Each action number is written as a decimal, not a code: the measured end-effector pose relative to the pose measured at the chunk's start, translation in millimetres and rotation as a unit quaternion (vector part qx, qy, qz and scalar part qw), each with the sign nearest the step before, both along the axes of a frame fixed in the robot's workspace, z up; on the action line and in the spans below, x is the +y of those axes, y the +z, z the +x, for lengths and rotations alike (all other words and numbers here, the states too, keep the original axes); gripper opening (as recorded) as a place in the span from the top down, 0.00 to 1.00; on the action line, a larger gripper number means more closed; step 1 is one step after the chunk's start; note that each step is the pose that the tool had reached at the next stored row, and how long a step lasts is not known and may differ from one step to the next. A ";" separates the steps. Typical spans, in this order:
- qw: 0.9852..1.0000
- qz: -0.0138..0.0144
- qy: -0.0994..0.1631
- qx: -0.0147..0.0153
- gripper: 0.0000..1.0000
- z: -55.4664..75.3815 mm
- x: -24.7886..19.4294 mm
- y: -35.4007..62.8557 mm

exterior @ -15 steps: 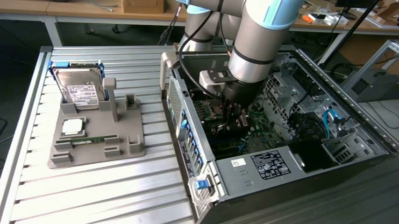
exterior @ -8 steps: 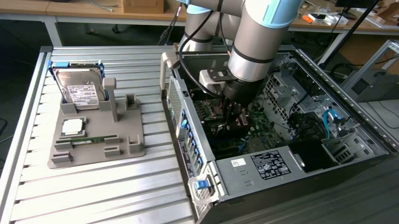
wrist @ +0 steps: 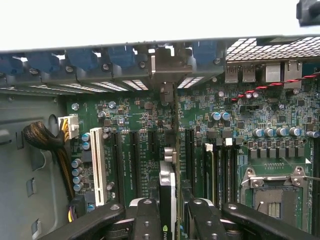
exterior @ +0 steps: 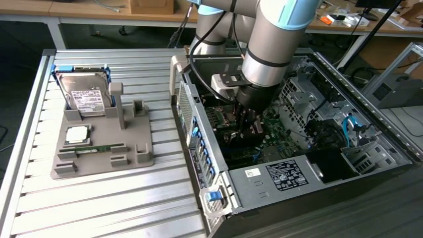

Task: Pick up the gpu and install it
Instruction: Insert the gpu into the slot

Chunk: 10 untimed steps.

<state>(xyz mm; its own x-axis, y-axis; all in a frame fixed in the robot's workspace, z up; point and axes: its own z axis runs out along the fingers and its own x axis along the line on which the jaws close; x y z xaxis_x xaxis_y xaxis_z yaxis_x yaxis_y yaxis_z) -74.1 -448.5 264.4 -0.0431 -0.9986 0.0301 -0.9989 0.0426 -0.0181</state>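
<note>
while in case, tool [wrist: 170, 212] on gpu [wrist: 168, 187]

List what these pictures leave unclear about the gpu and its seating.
- Exterior view: the gpu sits behind the arm's wrist and gripper inside the computer case; its outline can't be traced.
- Wrist view: the gpu appears edge-on between the fingers; its lower part is cut off.
- Whether its edge connector has entered a motherboard slot: hidden.

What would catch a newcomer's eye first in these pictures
The big grey robot arm plunging into the open computer case stands out first. In the wrist view, its gripper is shut on the gpu, held edge-on above the green motherboard. On the exterior view's left, a hard drive stands in a grey holder.
</note>
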 end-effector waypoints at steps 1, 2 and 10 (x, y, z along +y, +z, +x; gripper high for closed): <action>1.000 0.000 0.000 0.000 0.73 0.0 0.0 0.0; 1.000 0.000 0.000 0.000 0.73 0.0 0.0 0.0; 1.000 0.000 0.000 0.000 0.73 0.0 0.0 3.2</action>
